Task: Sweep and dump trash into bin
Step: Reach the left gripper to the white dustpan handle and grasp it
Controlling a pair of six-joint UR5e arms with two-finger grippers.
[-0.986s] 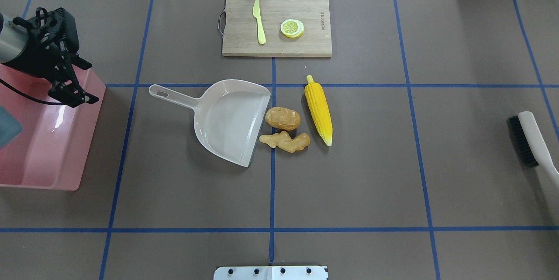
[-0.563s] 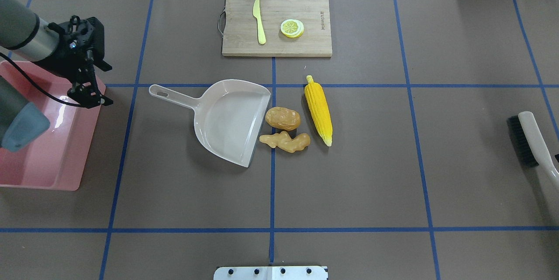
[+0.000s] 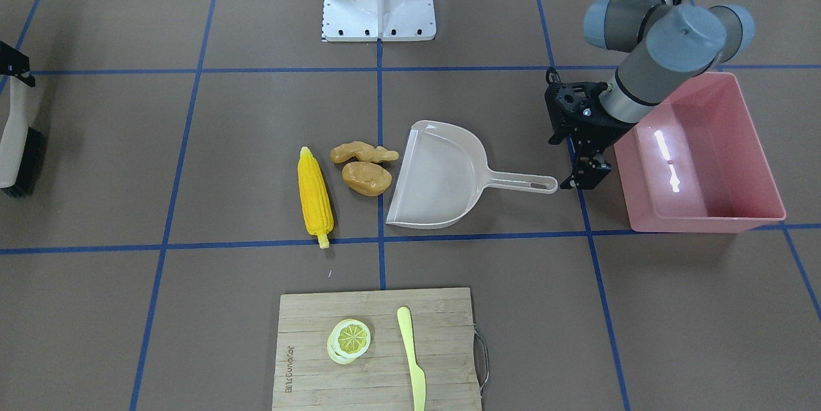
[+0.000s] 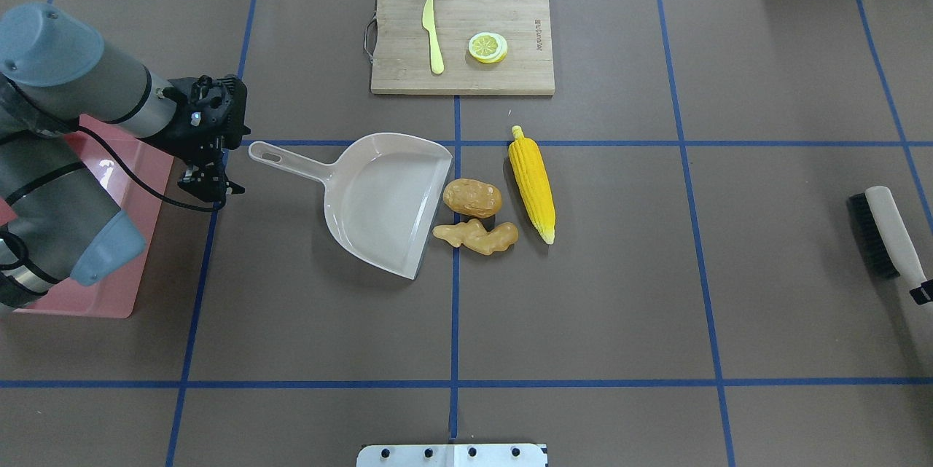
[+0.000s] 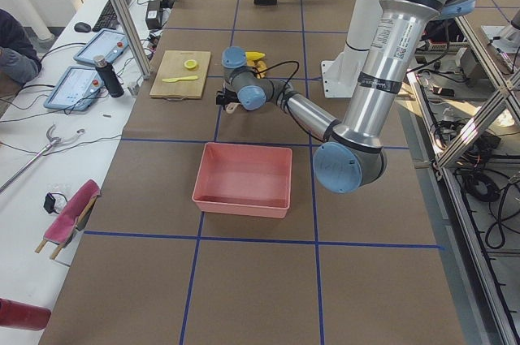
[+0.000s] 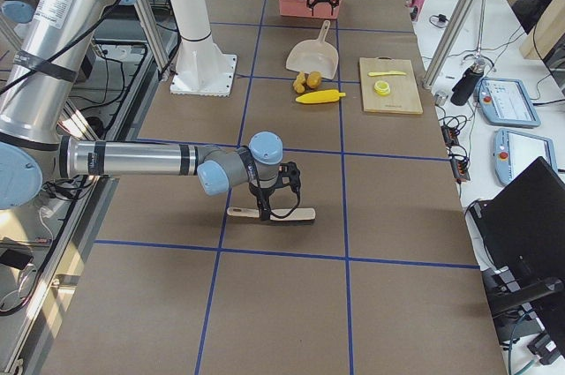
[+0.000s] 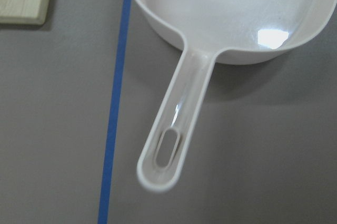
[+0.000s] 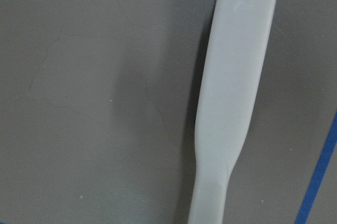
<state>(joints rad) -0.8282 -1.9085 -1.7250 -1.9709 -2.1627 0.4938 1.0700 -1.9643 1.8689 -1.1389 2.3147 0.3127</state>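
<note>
So far nothing of the job looks done: the three pieces of trash all lie on the table off the open lip of the dustpan (image 4: 379,197), none inside it. The potato (image 4: 472,197) and the ginger root (image 4: 475,236) sit just beside that lip, perhaps touching it, and the corn cob (image 4: 532,186) lies past them on the side away from the dustpan. The bin (image 3: 705,222) stands beyond the dustpan's handle (image 4: 288,161), and its floor shows bare pink. The left gripper (image 4: 211,190) hangs just past the handle's tip with its fingers apart and nothing between them, so I judge that taking up the dustpan comes next. Well apart from the dustpan, out past the corn, the brush (image 4: 891,230) lies flat on the table. The right gripper (image 6: 274,207) is down over the brush's handle, but its fingers have not closed on it yet. Gripping both tools, sweeping the three pieces in and tipping them into the bin are all left to do. As for writing, the cutting board (image 4: 510,15), on the far side of the dustpan from the robot, carries a short dark word along one edge, too small to read. A printed label also shows on the right arm.
</note>
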